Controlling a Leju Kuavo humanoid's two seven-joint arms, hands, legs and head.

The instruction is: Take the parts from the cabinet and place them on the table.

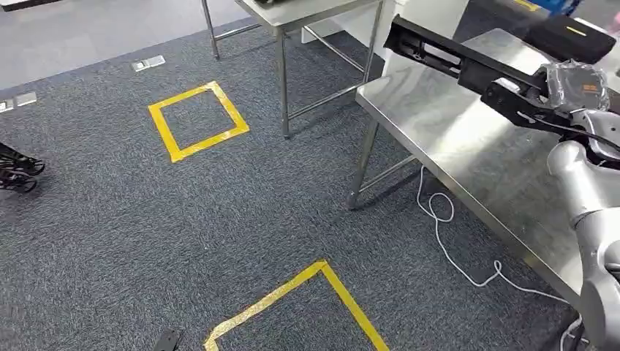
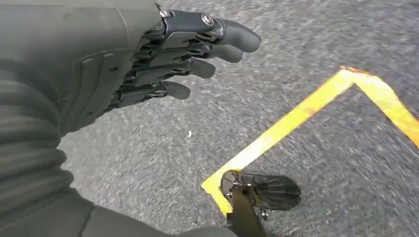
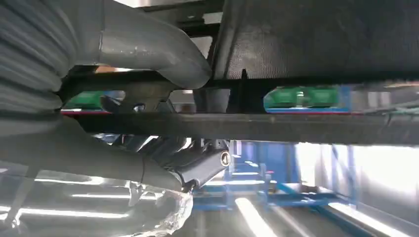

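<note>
1. Take the steel table [image 1: 468,139] as your landmark; the long black part [image 1: 468,67] sits in the air over its near corner, one end reaching out past the table edge toward the second, farther table [image 1: 292,14], the other end at the robot's right hand [image 1: 545,102].
2. Your right hand is grasping the black part; in the right wrist view the thick thumb [image 3: 148,49] wraps one side of the dark bar [image 3: 247,126] and darker fingers [image 3: 197,163] curl under it.
3. Your left hand [image 2: 163,54] is released, fingers apart and empty, hanging over the carpet [image 1: 219,212] well away from the table, beside a yellow tape square [image 2: 296,118].
4. I judge the step in hand to be the set-down; bring the part fully over the table top before lowering, since much of its length overhangs the edge; keep it level so the far end does not strike first; let go only once it rests flat.
5. Mind the clear-wrapped bundle [image 1: 577,84] by the hand, just above the table; I cannot tell whether it belongs to the part or to the hand.
6. The white cable [image 1: 446,219] lies on the carpet under the table edge; keep the feet clear of it.
7. Hard to make out: the exact contact of the fingers with the part, the gap between part and table top, and the table's far side, which is cut off.
</note>
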